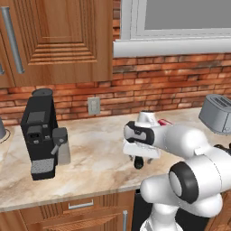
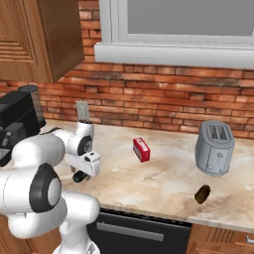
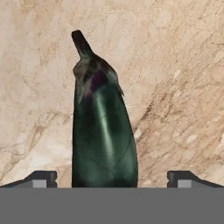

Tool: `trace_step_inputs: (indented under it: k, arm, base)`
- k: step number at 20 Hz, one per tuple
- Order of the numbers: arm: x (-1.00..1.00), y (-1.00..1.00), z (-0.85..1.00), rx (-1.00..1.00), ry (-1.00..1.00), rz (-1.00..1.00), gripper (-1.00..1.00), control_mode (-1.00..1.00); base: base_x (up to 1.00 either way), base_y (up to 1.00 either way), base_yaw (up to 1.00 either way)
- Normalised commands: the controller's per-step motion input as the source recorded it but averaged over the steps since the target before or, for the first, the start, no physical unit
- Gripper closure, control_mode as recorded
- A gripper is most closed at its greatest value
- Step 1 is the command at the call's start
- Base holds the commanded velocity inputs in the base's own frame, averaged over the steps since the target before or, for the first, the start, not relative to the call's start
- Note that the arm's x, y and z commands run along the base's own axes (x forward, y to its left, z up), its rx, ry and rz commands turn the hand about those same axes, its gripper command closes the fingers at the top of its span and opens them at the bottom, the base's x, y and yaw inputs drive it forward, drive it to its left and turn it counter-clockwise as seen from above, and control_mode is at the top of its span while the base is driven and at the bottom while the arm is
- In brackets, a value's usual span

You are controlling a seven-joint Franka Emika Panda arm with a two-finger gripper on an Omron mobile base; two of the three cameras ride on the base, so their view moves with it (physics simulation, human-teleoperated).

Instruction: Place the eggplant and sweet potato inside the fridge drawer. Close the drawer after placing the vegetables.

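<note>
Bent low over the marble counter (image 1: 90,158), white arm folded at the elbow, forearm reaching out level toward the brick wall side of the counter. Wrist turned down, hand pointing straight at the counter top, gripper (image 1: 139,161) close above it. In the hand view, gripper (image 3: 112,177) spread wide, two dark fingertips (image 3: 41,177) standing well apart at either side, touching nothing. Eggplant (image 3: 103,127) lying on the counter between the parted tips, clear of both. From the right base view, gripper (image 2: 79,176) hanging just over the counter, near its front edge.
</note>
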Motion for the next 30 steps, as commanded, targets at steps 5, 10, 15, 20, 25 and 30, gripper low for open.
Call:
trace_step_inputs:
  k: [5,10,15,20,25,30]
  arm:
    - [0.07,0.14,-0.15,0.0,0.1,-0.01,1.0,-1.0]
    - [0.05,0.15,-0.04,0.0,0.05,0.0,1.0,-1.0]
    - [0.01,0.0,0.0,-0.01,0.01,0.0,1.0,-1.0]
    - [-0.47,-0.2,0.46,-0.05,-0.06,-0.09,1.0,-1.0]
    - [-0.64,-0.56,0.98,-0.05,-0.13,-0.03,1.0,-1.0]
    - [-0.71,-0.48,0.81,-0.06,-0.23,-0.02,1.0,-1.0]
  base:
    - [0.0,0.0,0.0]
    - [0.0,0.0,0.0]
    - [0.0,0.0,0.0]
    - [0.0,0.0,0.0]
    - [0.0,0.0,0.0]
    - [0.0,0.0,0.0]
